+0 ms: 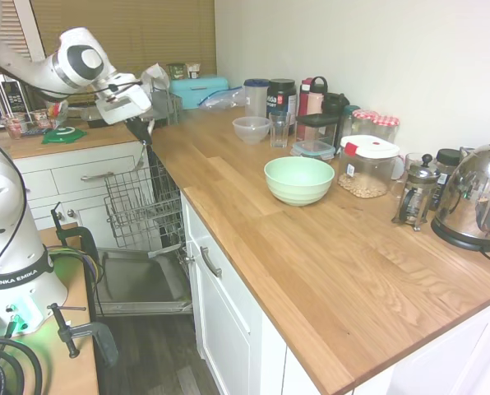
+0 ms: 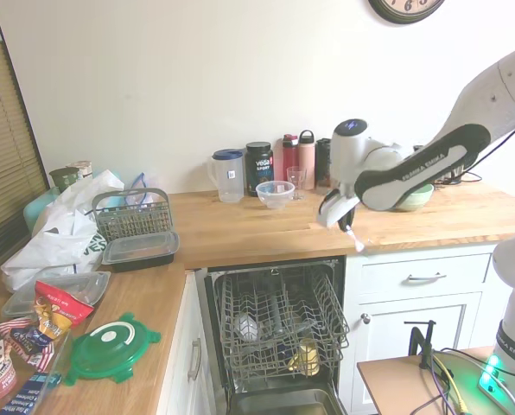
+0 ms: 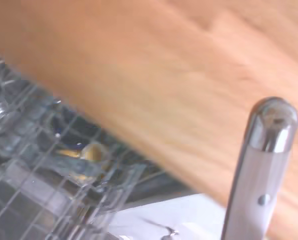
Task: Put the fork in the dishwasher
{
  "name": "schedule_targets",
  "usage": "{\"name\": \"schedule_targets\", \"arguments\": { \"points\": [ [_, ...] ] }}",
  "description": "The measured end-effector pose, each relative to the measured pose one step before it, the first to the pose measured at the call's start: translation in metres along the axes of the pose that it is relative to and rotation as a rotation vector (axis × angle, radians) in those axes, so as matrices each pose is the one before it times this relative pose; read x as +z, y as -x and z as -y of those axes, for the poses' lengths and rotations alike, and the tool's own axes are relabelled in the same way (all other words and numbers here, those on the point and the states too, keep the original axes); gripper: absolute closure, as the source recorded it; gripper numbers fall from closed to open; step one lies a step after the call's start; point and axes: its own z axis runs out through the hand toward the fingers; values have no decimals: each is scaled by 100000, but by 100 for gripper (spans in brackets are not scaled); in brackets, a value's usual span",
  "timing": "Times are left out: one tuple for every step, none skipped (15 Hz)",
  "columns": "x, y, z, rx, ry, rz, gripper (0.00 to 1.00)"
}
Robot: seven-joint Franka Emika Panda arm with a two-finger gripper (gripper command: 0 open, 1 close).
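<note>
Above the open dishwasher [image 2: 279, 333], just off the worktop's [image 2: 240, 229] front edge, the fork [image 2: 351, 235] hangs from the claw [image 2: 342, 221], which is clamped on it. Only a pale, slim length pokes down and outward below the fingers in the second exterior view; in the first exterior view it shows as a thin length hanging below the dark claw [image 1: 138, 127]. The wrist view shows one end of the fork [image 3: 261, 175] close up: a white, riveted handle with a shiny rounded metal cap, so the prongs are probably the gripped or hidden end.

I judge it light and stiff, in no danger of bending, but smooth and narrow enough to pivot or slip between the fingers; a hold near the middle of the shaft would steady it best.

Below, the grey wire rack [image 2: 275, 320] is pulled out over the dropped door [image 1: 138, 284] and already carries a few items, among them something yellowish. Its open grid could let a slim utensil fall through.

Further along the wooden worktop stand a pale green bowl [image 1: 298, 179], a clear bowl [image 2: 275, 193], bottles and jars along the wall, and a kettle [image 1: 475, 202]. White cabinets [image 2: 422, 298] flank the dishwasher.
</note>
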Motion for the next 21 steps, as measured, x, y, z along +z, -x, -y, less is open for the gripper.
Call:
{"name": "schedule_targets", "arguments": {
  "points": [
    [91, 1077, 1225, -986, 1129, -897, 100],
    [288, 738, 1226, -817, 1314, -909, 100],
    [562, 615, 1300, -873, 1737, -774, 100],
    [867, 517, 1221, -640, 1839, -335, 100],
    [1181, 466, 1006, -318, 2133, -8, 100],
    [1273, 367, 693, -234, 2208, 309, 100],
    [1327, 432, 442, -435, 2510, 280, 100],
    [1178, 476, 260, -329, 2631, -183, 100],
    [1091, 723, 274, -795, 2609, -283, 100],
    [1006, 1025, 646, -1416, 2091, -310, 100],
    [863, 1188, 1135, -1668, 1465, -215, 100],
    [750, 1018, 1443, -1427, 770, -230, 100],
    [777, 774, 1804, -1232, 306, -136, 100],
    [829, 612, 2180, -828, 95, 45, 100],
    [920, 689, 2256, -551, -65, 480, 100],
    [840, 742, 2222, -466, -20, 349, 100],
    [452, 313, 2118, 484, -386, 20, 100],
    [167, -225, 1776, 1199, -409, 211, 100],
    [95, -580, 1137, 1121, 55, 656, 100],
    [154, -687, 581, 724, 195, 613, 100],
    [83, -475, 221, 610, 340, 1134, 0]
  ]
}}
